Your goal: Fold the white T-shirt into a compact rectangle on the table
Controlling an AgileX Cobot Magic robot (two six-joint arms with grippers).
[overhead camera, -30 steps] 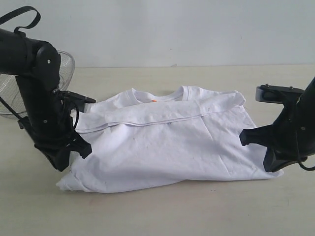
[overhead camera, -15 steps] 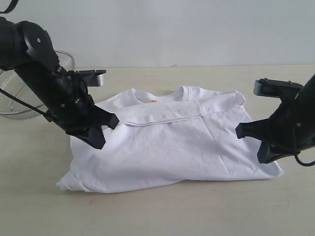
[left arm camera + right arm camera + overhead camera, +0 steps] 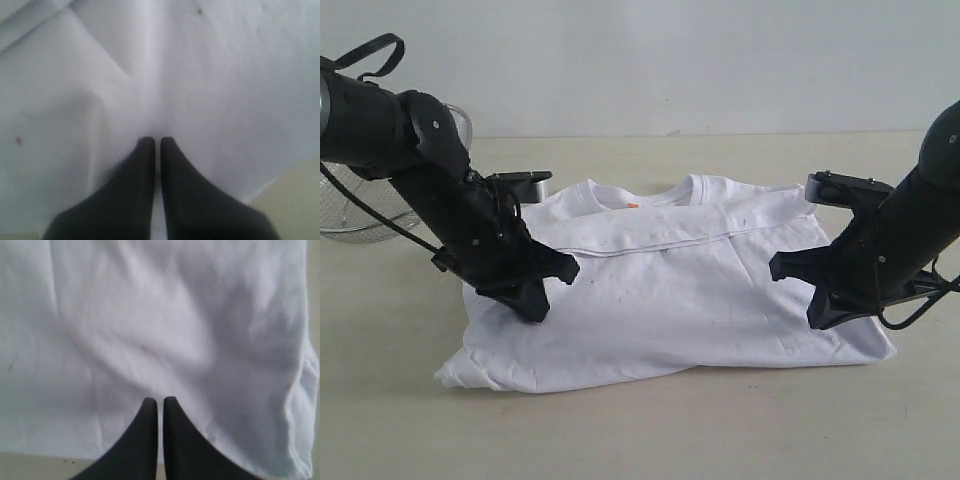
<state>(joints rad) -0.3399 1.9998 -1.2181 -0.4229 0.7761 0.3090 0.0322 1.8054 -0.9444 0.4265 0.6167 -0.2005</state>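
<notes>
Status: white T-shirt [image 3: 670, 300] lies part-folded in the middle of the bench [image 3: 670, 430], collar and orange tag [image 3: 632, 204] at the far side. A hem edge [image 3: 660, 245] runs straight across it. It's a rough wide slab, not a compact rectangle yet, so we'd call it mid-fold.

Left pincer [image 3: 552, 292] is over the shirt's left part and right pincer [image 3: 798, 295] over its right part, both inboard of the side edges. Both sets of jaws are together. In the wrist views the left pincer [image 3: 156, 142] and right pincer [image 3: 160, 401] show only a hairline slit with no cloth in it, and the shirt lies flat beyond the tips. We can't tell whether the tips touch the cloth or hang just above it.

Both arms are bent at the elbow, forearms sloping down and inward, roughly mirrored. Wire basket [image 3: 340, 215] sits behind the left arm, clear of the work.

Our read is that this is a pressing or positioning pose between folds. The next move calls for spreading the jaws, pinching all layers at matching points on both sides, and lifting in sync so the stack doesn't skew.
</notes>
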